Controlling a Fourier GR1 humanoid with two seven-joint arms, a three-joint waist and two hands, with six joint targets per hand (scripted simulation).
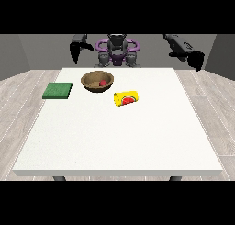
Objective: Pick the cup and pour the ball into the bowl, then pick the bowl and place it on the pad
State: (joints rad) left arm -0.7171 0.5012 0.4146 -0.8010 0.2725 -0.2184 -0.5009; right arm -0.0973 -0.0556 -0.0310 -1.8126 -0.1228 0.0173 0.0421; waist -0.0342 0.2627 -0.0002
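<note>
Here the white table (119, 141) carried three things, all in its far half. A brown wooden bowl (97, 81) stood upright near the far edge, and a small red ball (103, 83) lay inside it, toward the side nearer the cup. Just beside the bowl, closer to the camera and toward the view's right, a yellow cup (126, 98) lay on its side, apart from the bowl, with a red and green picture on its wall. A green square pad (58, 90) lay flat near the table's edge at the view's left, well apart from the bowl, with nothing on it.

Both arms were raised above the table's far corners, touching nothing. The hand at the view's left (75, 50) hung downward with its fingers pointing down; whether they were spread or curled I could not tell. The hand at the view's right (197, 61) also hung clear of everything, and its fingers could not be made out either.
</note>
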